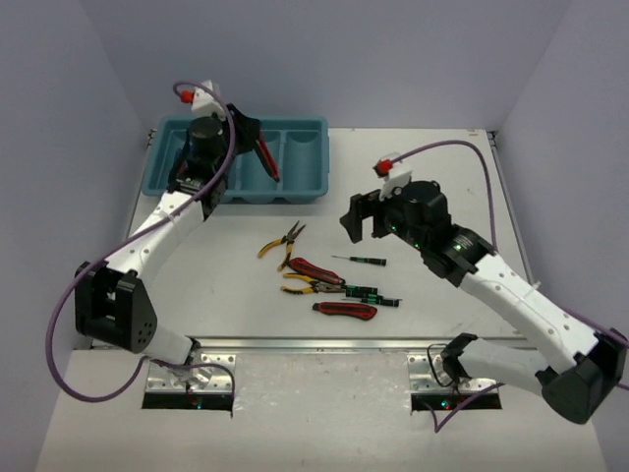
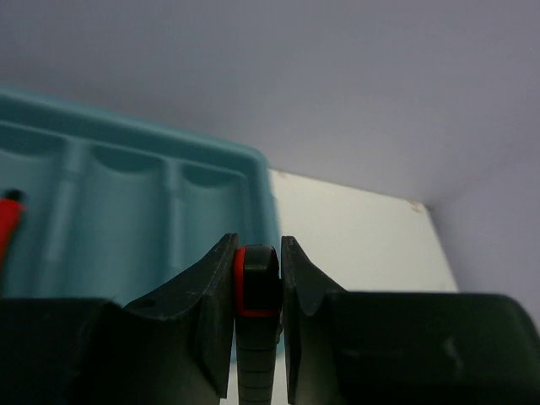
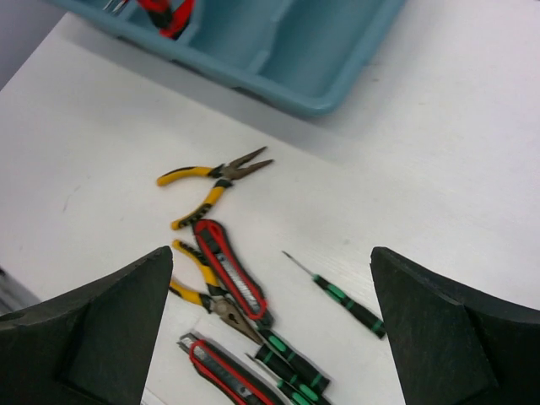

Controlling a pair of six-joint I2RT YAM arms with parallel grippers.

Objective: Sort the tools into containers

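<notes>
My left gripper (image 1: 250, 134) hovers over the teal tray of containers (image 1: 305, 187), shut on a red-and-black tool (image 1: 266, 160). In the left wrist view the tool's ribbed handle (image 2: 256, 291) sits pinched between the jaws. On the table lie the other tools: yellow-handled pliers (image 1: 282, 239), a second pair of pliers (image 1: 300, 286), a utility knife (image 1: 315, 270), another utility knife (image 1: 345, 311), a thin precision screwdriver (image 1: 360, 260) and black-and-green screwdrivers (image 1: 374, 295). My right gripper (image 1: 360, 218) hangs open above the table, right of the pile, with nothing between its jaws (image 3: 270, 253).
The tray (image 2: 126, 211) stands at the back left, against the wall corner. Something red (image 2: 8, 224) lies in one of its left compartments. The table's metal front rail (image 1: 314, 346) runs between the arm bases. White walls close in the sides and back.
</notes>
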